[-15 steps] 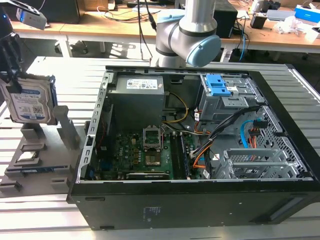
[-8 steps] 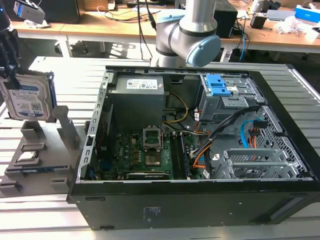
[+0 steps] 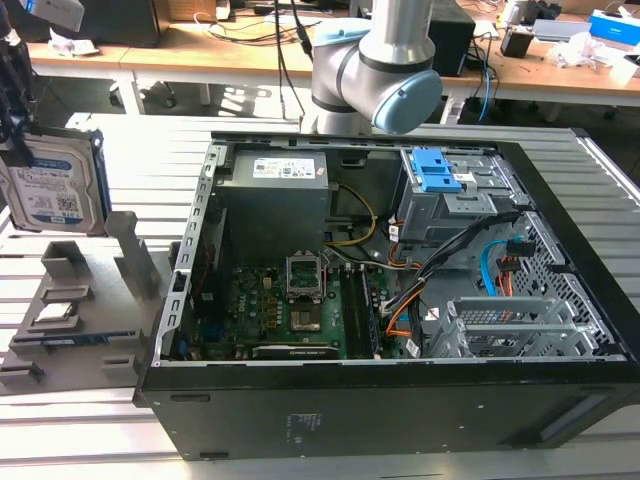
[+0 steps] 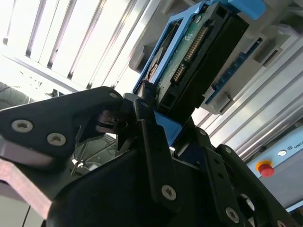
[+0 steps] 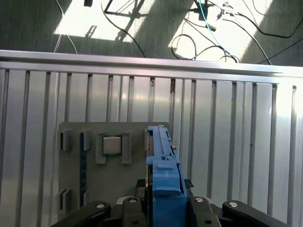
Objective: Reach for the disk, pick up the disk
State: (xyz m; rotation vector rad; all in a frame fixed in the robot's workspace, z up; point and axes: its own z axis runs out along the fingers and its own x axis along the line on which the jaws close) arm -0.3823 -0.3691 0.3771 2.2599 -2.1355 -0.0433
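The disk (image 3: pixel 52 185), a silver hard drive with a white-and-blue label in a blue bracket, hangs upright in the air at the exterior view's far left, above the grey holder tray (image 3: pixel 85 300). My gripper (image 3: pixel 17 145) comes down from above and is shut on its upper edge. In the first wrist view the disk (image 5: pixel 164 172) appears edge-on as a blue bracket between the black fingers (image 5: pixel 203 210). The second wrist view has its connector side (image 4: pixel 199 52) clamped in my gripper (image 4: pixel 156 118).
A small grey processor chip (image 3: pixel 56 312) sits in the holder tray (image 5: pixel 118 182) below the disk. The open computer case (image 3: pixel 400 300) takes up the middle of the slatted metal table, with blue drive latches (image 3: pixel 437 168) inside. The arm's base (image 3: pixel 385 60) stands behind it.
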